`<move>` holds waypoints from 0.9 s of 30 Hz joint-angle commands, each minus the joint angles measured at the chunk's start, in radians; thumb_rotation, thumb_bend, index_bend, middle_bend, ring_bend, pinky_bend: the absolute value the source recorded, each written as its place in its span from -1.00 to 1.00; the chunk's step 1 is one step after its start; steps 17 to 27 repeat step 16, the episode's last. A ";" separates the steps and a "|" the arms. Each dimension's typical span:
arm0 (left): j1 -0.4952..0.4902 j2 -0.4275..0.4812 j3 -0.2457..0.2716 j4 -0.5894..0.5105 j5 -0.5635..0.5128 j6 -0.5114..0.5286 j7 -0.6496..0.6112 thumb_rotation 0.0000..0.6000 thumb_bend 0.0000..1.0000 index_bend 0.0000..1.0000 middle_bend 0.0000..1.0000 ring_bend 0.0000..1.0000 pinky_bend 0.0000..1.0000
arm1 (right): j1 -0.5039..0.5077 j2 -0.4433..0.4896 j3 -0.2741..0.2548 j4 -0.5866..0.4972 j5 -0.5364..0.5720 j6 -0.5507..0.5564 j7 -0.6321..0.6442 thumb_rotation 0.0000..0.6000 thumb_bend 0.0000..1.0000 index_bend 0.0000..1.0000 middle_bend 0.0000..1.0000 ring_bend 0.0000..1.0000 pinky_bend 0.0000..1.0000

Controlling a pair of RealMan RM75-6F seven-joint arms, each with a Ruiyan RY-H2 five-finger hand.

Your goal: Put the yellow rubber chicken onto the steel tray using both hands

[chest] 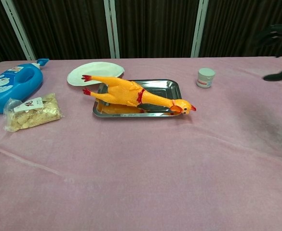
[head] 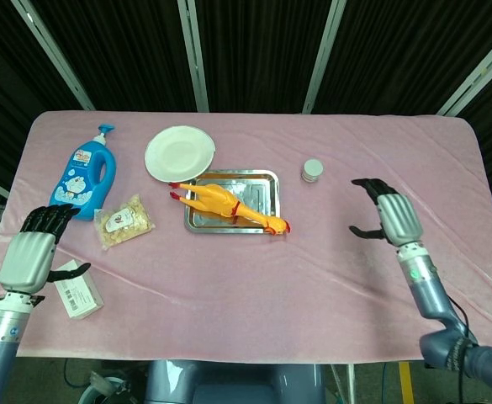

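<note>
A glossy yellow rubber chicken (head: 229,206) is lying across the shiny rectangular steel tray (head: 258,185), which is sitting near the centre of the head view on a soft, wrinkled pink cloth (head: 254,278). The chicken's long axis is running diagonally: its red feet are sticking out past the tray's upper-left rim toward the round white plate (head: 179,152), while its red-beaked head is hanging over the lower-right rim, pointing toward the lower right of the frame. In the chest view the chicken (chest: 133,94) is stretching from left to right across the tray (chest: 172,88).

The left hand (head: 34,252) is hovering at the lower left of the head view, fingers spread and holding nothing, well apart from the chicken. The right hand (head: 386,215) is hanging at the right, fingers apart and likewise holding nothing, also well clear of the tray.

A blue plastic detergent bottle (head: 82,177) is lying at the upper left, a clear crinkly snack bag (head: 124,224) just below it, a small white box (head: 77,288) beside the left hand, and a small capped jar (head: 312,170) right of the tray.
</note>
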 commanded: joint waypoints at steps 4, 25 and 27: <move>0.070 0.028 0.047 -0.005 0.041 0.047 -0.010 1.00 -0.81 -0.70 -0.78 -0.82 -0.85 | -0.171 0.087 -0.096 -0.123 -0.017 0.146 -0.121 1.00 -0.62 -0.64 -0.53 -0.75 -0.55; 0.170 0.017 0.081 0.024 0.108 0.151 -0.025 1.00 -0.81 -0.70 -0.77 -0.83 -0.85 | -0.318 0.117 -0.146 -0.203 -0.045 0.292 -0.176 1.00 -0.63 -0.64 -0.53 -0.75 -0.56; 0.170 0.017 0.081 0.024 0.108 0.151 -0.025 1.00 -0.81 -0.70 -0.77 -0.83 -0.85 | -0.318 0.117 -0.146 -0.203 -0.045 0.292 -0.176 1.00 -0.63 -0.64 -0.53 -0.75 -0.56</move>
